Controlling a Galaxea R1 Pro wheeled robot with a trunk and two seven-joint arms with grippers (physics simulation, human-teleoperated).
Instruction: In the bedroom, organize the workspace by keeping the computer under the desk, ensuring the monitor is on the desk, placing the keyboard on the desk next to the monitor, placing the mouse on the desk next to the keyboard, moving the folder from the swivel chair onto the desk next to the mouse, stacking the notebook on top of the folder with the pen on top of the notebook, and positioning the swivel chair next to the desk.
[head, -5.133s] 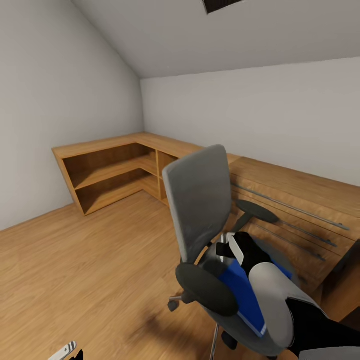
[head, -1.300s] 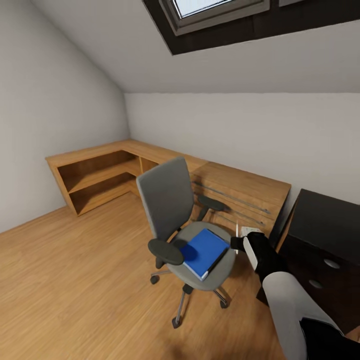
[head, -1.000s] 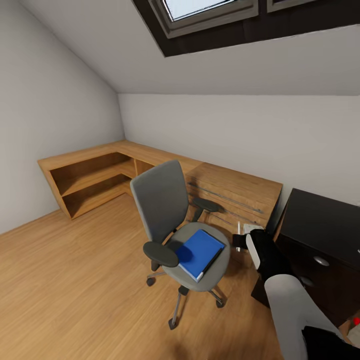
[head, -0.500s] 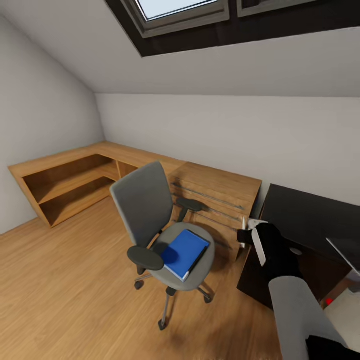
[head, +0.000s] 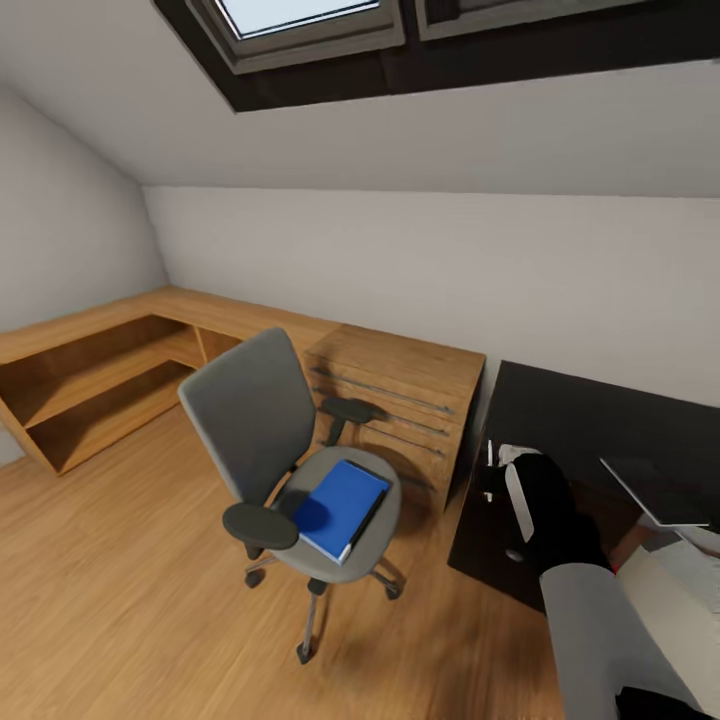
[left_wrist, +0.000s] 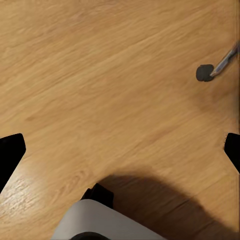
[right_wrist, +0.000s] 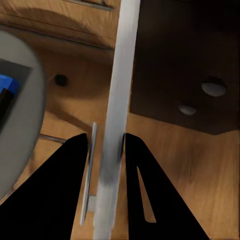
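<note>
The view has swung rightward, bringing the black worktop (head: 600, 420) closer, while the right fingers (right_wrist: 107, 150) stay pinched on the pen (right_wrist: 117, 110) for carrying; the folder (head: 342, 494) waits on the swivel chair (head: 270, 440); the left fingers (left_wrist: 120, 150) are spread, empty.

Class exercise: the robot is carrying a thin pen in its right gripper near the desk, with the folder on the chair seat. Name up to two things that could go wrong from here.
1. The pen is pinched near one end by the right gripper, so it might pivot or slip out.
2. The folder lies on the seat of the swivel chair; bumping the chair could tip it onto the floor.
</note>
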